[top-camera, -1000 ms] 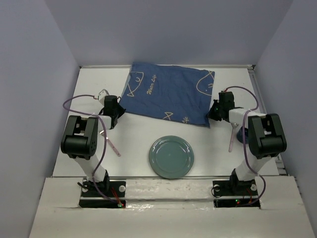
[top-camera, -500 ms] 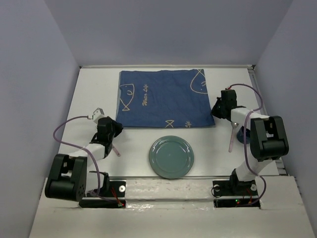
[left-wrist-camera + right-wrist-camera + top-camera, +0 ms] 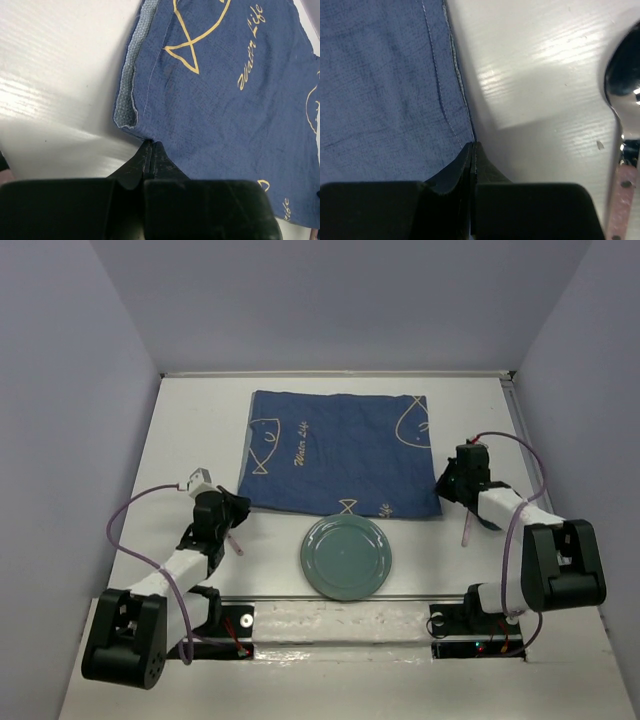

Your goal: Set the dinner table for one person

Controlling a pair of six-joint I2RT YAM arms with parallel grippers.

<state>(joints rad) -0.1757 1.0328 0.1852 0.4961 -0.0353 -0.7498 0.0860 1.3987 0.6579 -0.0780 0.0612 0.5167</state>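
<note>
The dark blue fish-patterned cloth [image 3: 340, 450] lies flat on the white dinner table [image 3: 185, 430], just beyond a green plate [image 3: 347, 556]. My left gripper [image 3: 238, 508] is shut on the cloth's near-left corner; the left wrist view shows the closed tips [image 3: 150, 145] pinching the cloth's [image 3: 230, 85] hem. My right gripper [image 3: 447, 490] is shut on the near-right corner; the right wrist view shows its tips [image 3: 472, 146] clamped on the cloth's [image 3: 380, 85] edge.
A pink-handled utensil [image 3: 235, 540] lies on the table by the left gripper. A pink-handled spoon [image 3: 468, 528] lies right of the plate; its bowl [image 3: 622, 75] shows in the right wrist view. Lavender walls [image 3: 70, 420] close in the table.
Both grippers have pulled the cloth toward the near edge. It was skewed and is now squarer and flatter, its near edge just behind the plate. Both arms have drawn back.
</note>
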